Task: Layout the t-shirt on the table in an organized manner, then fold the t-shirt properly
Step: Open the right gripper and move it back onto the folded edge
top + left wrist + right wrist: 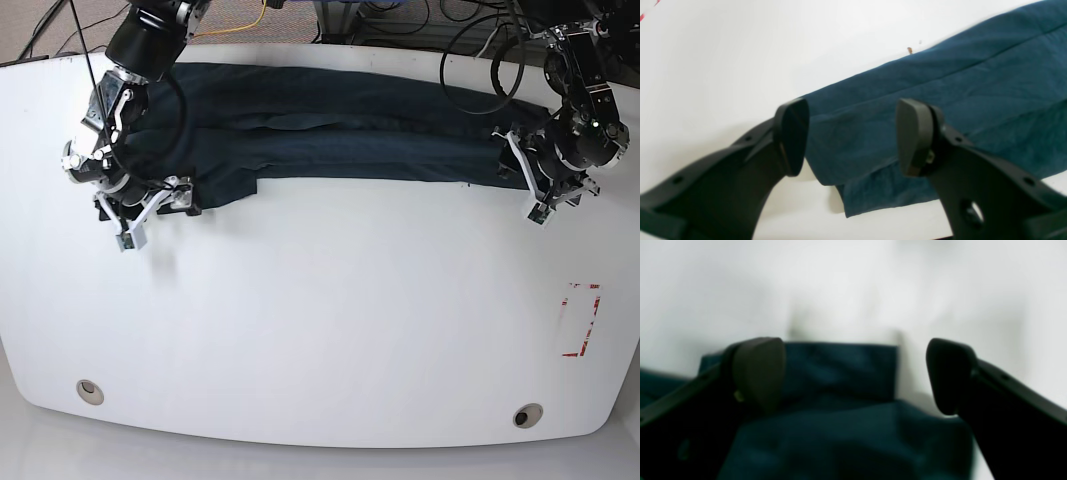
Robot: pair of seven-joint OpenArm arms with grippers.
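Navy t-shirt (350,130), no readable label, white table (330,320)

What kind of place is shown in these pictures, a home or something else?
Most likely a robotics lab or test workspace, not a home. A large white table carries a red tape rectangle as a marker, loose cables lie behind it, and two robot arms work on a t-shirt.

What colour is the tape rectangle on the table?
Red. The tape rectangle sits near the right edge of the white table, clearest in the base view.
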